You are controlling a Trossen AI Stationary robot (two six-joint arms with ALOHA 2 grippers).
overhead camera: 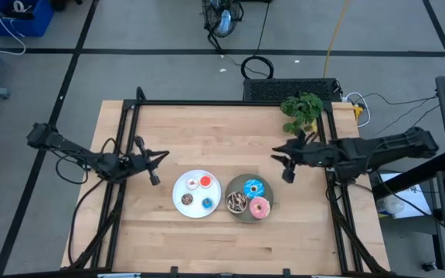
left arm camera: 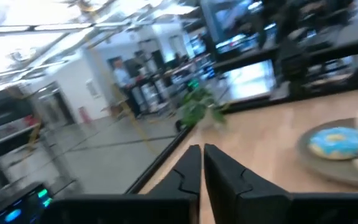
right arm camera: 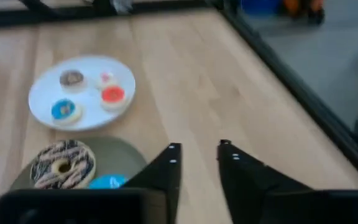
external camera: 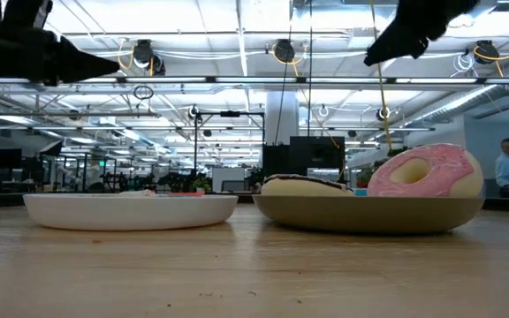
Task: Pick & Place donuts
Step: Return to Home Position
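Wooden surface [external camera: 237, 274] fills the foreground of the low view, with both plates standing on it. Farthest left, the left gripper [left arm camera: 201, 152] hangs above the surface just left of the white plate [overhead camera: 181, 185], clear of it, its fingers drawn together to a thin slit and holding nothing. On the white plate lie the four tiny donuts: white-pink [overhead camera: 192, 183] and red [overhead camera: 206, 182] toward the far side, dark brown [overhead camera: 187, 200] and blue [overhead camera: 208, 203] toward the near side. Just beside it to the right, the grey plate [overhead camera: 230, 188] carries the three larger donuts: chocolate sprinkled [overhead camera: 236, 202], blue sprinkled [overhead camera: 254, 188] and pink [overhead camera: 259, 208], the pink one propped up at a tilt. Beyond and right of the grey plate, the right gripper [right arm camera: 198, 148] hangs above the surface, fingers moderately parted and empty. A green plant [overhead camera: 303, 110] stands at the far right corner.
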